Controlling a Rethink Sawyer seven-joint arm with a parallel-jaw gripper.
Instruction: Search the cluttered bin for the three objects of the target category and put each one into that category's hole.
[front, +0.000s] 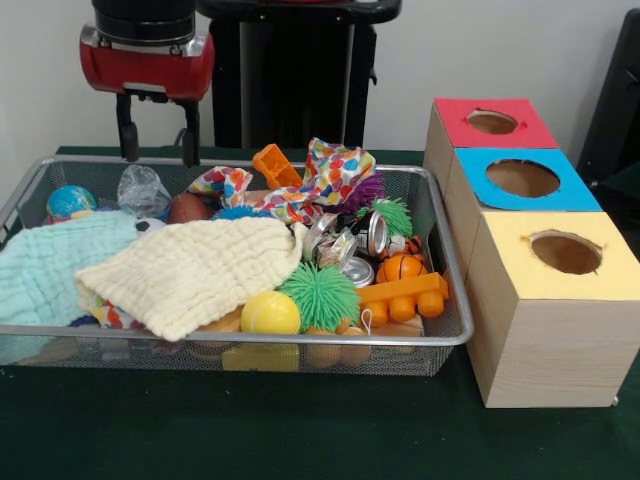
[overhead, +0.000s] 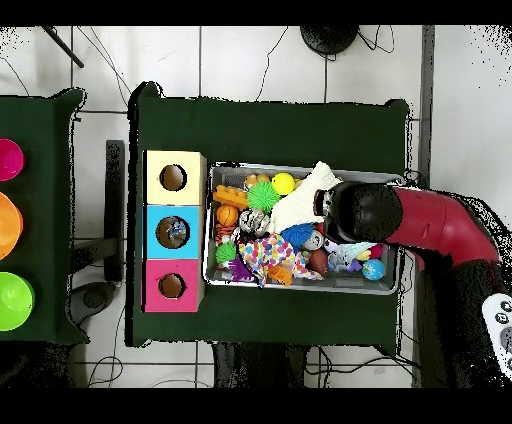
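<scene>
The wire mesh bin (front: 300, 338) is full of toys and cloths; it also shows in the overhead view (overhead: 300, 288). One wad of clear crinkly plastic (front: 143, 190) lies at the bin's far left corner and shows in the overhead view (overhead: 346, 258). My gripper (front: 158, 155) hangs open and empty high above the cloths in the bin, nearer the front than that wad. In the overhead view the arm's wrist (overhead: 365, 212) hides the gripper. The blue-faced box with its large round hole (front: 522, 178) stands right of the bin; in the overhead view something pale shows inside the hole (overhead: 173, 232). No other wad is clearly visible.
A red-faced box (front: 492, 122) and a yellow-faced box (front: 565, 252) flank the blue one. A cream cloth (front: 195, 270) and a mint cloth (front: 50, 265) cover the bin's left half. Spiky green balls (front: 318, 295), metal tins (front: 357, 270), a yellow ball (front: 270, 314) and a patterned cloth (front: 330, 175) lie around them.
</scene>
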